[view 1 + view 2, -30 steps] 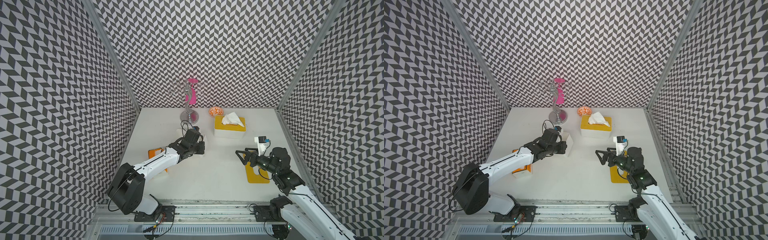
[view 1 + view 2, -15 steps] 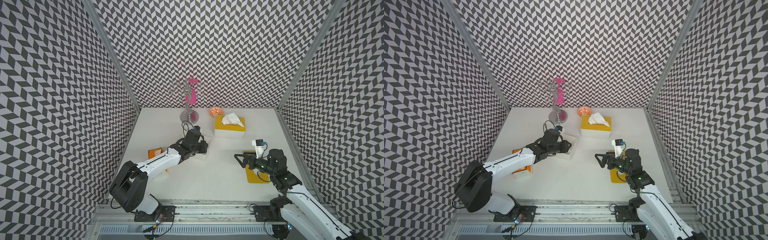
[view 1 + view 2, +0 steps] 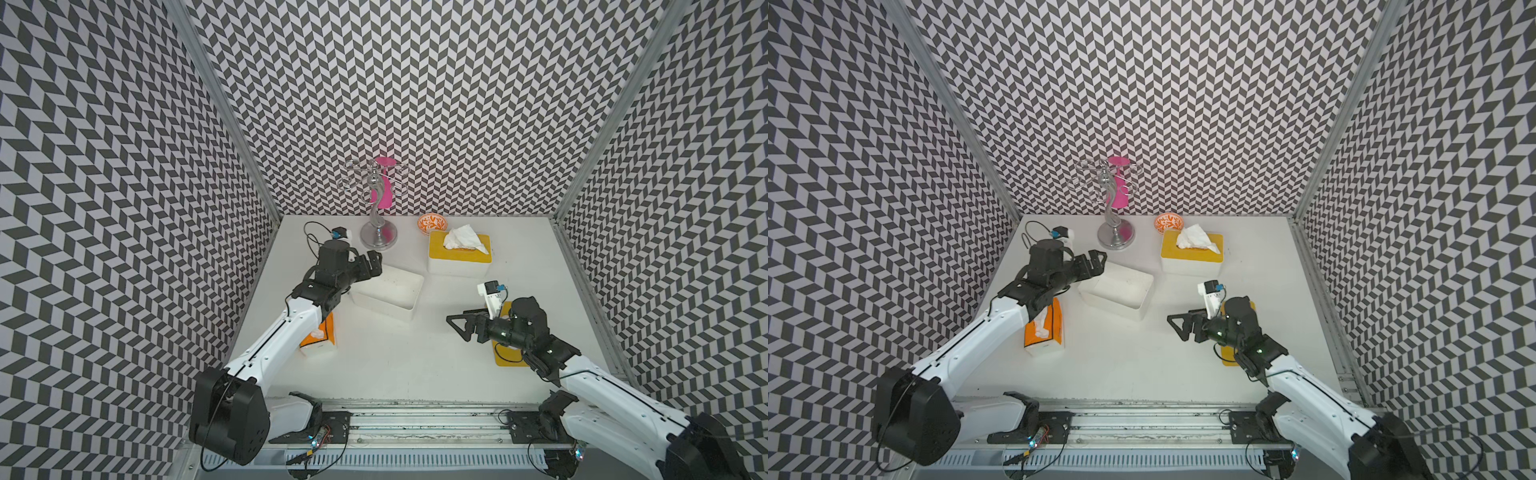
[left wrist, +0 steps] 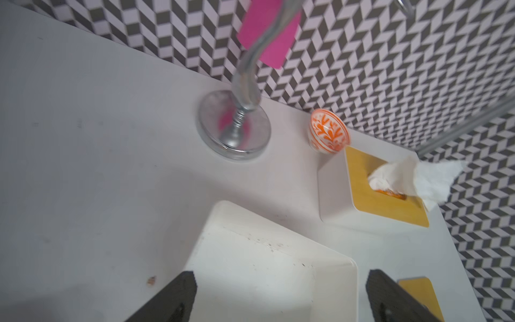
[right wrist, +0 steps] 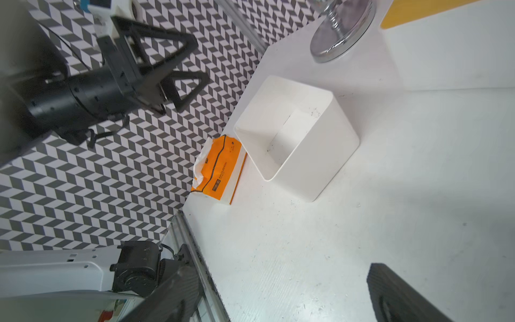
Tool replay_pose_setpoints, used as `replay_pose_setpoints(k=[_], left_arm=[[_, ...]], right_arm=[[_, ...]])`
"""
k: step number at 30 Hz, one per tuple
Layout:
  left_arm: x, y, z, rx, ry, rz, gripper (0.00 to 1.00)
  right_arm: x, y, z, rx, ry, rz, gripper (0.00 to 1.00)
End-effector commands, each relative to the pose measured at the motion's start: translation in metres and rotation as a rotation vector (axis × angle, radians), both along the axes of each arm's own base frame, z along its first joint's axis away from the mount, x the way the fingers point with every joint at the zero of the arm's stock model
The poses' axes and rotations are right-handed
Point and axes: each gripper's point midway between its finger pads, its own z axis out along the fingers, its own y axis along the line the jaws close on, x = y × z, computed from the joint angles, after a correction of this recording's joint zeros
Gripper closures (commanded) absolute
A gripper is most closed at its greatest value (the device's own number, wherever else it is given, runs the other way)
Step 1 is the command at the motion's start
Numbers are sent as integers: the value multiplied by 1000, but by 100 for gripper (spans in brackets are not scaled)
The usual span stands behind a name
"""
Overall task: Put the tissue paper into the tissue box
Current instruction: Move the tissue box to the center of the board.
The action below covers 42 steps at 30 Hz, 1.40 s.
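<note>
White tabletop (image 3: 395, 365): tissue box (image 3: 388, 291) centre frame, empty; left gripper (image 3: 374, 264), right gripper (image 3: 457, 329) both spread wide. Next, likely: square up the box with both grippers.

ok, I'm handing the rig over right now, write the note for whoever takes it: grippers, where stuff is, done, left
Left gripper: open, empty, above a corner of the white tissue box. Right gripper: open, empty, hovering over bare table.
Tissue pack: lying on the table beside the left arm. Yellow lid: flat on the table under the right arm.
Done: box upright, lid off, nothing inside.
Left: likely square up the box, grasp the pack, place it in the box, likely refit the lid.
</note>
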Motion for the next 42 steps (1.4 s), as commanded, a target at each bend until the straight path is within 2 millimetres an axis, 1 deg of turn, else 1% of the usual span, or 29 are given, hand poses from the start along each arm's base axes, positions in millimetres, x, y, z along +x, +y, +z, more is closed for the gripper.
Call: replay_pose_setpoints(k=[1,3,5,7,10,14,17,22,27,30,35,39,42], left_arm=[[10,21,-10,-18,30,-4,0],[18,33,-26,-48,66,11,0],[22,39,-40,-78,89,21,0],[26,40,-52,-115,104,22,0],[30,37,-67,-156,124,18,0],[32,29,-85,-201,154,-10,0],[30,25,-97,-217,183,-23,0],[16,15,-100,-266,177,-62,0],[-3,6,-111,-300,203,-95,0],[-15,-6,-112,-319,202,-130,0],[-33,-30,-106,-322,187,-192,0],[-48,-47,-101,-333,171,-231,0],[-55,-49,-101,-329,172,-234,0]], right_arm=[[25,25,29,66,-69,-42,0],[33,40,26,72,-49,-42,0],[42,51,20,74,-35,-45,0],[51,60,15,73,-23,-57,0],[65,68,6,73,-5,-78,0],[75,83,-5,73,26,-54,0],[82,90,-11,63,34,-46,0],[89,94,-17,47,27,-40,0],[99,95,-24,26,35,-29,0],[105,94,-26,22,41,-24,0],[113,87,-25,10,38,-21,0],[118,77,-27,-3,40,-27,0],[120,69,-30,-22,42,-34,0]])
